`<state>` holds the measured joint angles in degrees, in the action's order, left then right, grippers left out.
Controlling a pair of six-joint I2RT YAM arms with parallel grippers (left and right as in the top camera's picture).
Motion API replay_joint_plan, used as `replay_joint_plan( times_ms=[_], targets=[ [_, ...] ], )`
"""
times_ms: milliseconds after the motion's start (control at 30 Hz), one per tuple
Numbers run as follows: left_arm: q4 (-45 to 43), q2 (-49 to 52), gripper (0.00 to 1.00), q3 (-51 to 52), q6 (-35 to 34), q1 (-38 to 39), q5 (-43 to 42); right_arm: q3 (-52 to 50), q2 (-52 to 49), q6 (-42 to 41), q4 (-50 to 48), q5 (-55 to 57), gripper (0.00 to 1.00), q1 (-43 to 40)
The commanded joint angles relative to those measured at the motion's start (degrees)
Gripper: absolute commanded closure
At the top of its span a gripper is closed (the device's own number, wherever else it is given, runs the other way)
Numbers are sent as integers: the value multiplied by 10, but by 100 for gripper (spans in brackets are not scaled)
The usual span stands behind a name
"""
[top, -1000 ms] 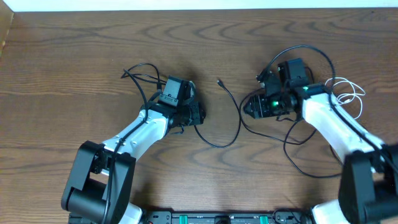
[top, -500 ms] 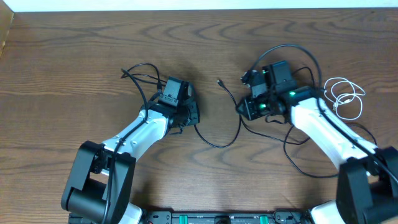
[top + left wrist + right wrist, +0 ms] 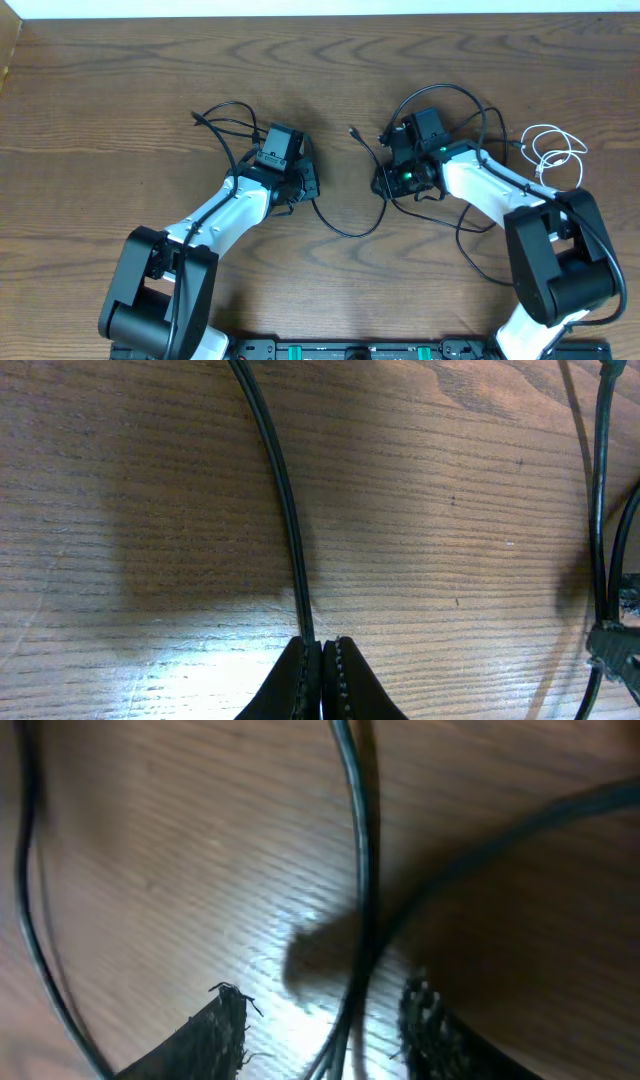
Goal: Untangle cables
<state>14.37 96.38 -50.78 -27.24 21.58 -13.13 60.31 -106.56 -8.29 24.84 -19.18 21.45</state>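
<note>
A thin black cable (image 3: 372, 215) curves from its small plug (image 3: 352, 130) down across the table to my left gripper (image 3: 308, 183). In the left wrist view that gripper (image 3: 322, 648) is shut on this black cable (image 3: 285, 500) right at the fingertips. More black cable ends (image 3: 222, 118) lie tangled behind the left arm. My right gripper (image 3: 383, 182) hangs low over the same long cable. Its jaws (image 3: 330, 1025) stand open, and a black cable (image 3: 355, 840) runs between the fingers without being pinched. The short white cable (image 3: 555, 152) lies coiled at the far right.
Black cords loop around the right arm (image 3: 480, 245) and arch over its wrist (image 3: 440, 90). Further black cords (image 3: 598, 510) run along the right edge of the left wrist view. The wooden table (image 3: 120, 80) stretches back to its far edge.
My right gripper has moved left across the table, toward the long black cable and the left gripper. The left arm has stayed where it was.
</note>
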Motion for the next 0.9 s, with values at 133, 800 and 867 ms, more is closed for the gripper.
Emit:
replay_joint_plan(
  times_ms=[133,800,867],
  targets=[
    [2,8,92,8,-9,1,12,3,-8,-35,29,180,51,-8],
    [-4,30,92,9,-9,1,4,61,49,-19,167,171,34,-63],
    [-17,30,92,9,-9,1,-29,61,71,27,163,92,34,-52]
  ],
)
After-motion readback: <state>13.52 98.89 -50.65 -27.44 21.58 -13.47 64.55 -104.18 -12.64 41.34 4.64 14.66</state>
